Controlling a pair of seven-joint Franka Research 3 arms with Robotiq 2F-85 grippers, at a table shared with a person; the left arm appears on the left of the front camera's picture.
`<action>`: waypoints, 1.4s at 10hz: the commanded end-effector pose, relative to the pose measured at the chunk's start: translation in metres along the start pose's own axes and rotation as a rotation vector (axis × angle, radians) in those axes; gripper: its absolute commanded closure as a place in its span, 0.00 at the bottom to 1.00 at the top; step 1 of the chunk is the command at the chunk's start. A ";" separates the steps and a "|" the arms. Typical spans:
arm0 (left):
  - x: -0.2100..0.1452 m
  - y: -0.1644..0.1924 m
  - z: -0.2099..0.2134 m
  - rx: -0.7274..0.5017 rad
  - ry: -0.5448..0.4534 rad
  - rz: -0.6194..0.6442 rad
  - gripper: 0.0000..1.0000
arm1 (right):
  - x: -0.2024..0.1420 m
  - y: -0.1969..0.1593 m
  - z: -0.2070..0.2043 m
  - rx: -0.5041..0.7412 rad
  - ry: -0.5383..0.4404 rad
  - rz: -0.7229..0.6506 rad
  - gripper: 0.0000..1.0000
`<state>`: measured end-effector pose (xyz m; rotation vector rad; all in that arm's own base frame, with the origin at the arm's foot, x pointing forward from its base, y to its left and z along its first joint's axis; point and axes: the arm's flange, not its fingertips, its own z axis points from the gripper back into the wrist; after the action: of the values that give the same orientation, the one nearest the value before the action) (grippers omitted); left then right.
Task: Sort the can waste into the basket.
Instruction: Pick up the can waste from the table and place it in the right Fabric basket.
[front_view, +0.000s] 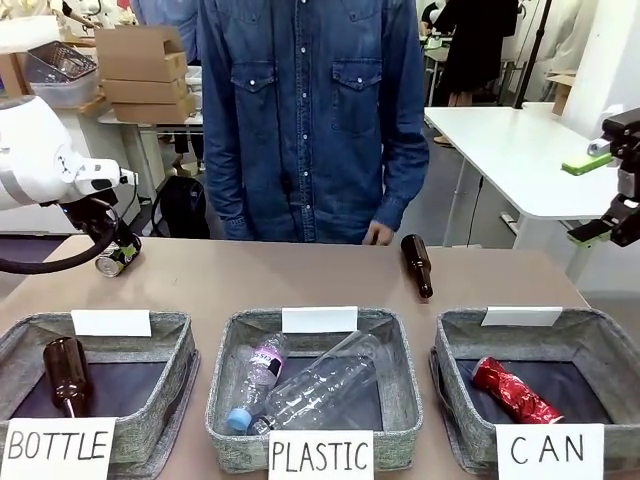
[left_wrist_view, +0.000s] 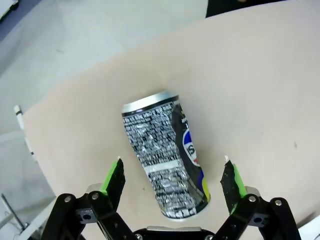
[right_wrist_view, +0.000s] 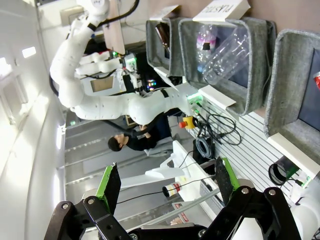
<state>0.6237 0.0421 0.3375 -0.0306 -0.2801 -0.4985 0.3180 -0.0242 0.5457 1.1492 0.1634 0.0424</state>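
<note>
A brown bottle (front_view: 417, 265) lies on the table (front_view: 250, 275); clear plastic bottles (front_view: 320, 388) lie in the PLASTIC basket (front_view: 222, 385).

Front view: dark can (front_view: 112, 262) is partly covered by black cable (front_view: 60, 262) & left gripper (front_view: 112, 240), itself mostly hidden there. Right gripper (front_view: 600, 198) cut by pic's right edge. Right wrist view: red can (right_wrist_view: 317, 80) is just a sliver at the edge. Dark can's small print is too fine to read.
</note>
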 end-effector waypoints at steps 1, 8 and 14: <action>0.004 0.002 -0.012 0.028 -0.010 0.036 0.00 | 0.000 -0.002 0.001 -0.003 0.008 0.025 0.00; 0.002 0.007 -0.022 0.034 0.028 0.044 1.00 | 0.000 -0.002 0.001 -0.003 0.008 0.025 0.00; -0.003 0.009 -0.018 0.016 0.028 0.043 1.00 | 0.000 -0.002 0.001 -0.003 0.008 0.025 0.00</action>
<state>0.6307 0.0493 0.3153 -0.0101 -0.2634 -0.4628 0.3180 -0.0242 0.5456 1.1493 0.1635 0.0424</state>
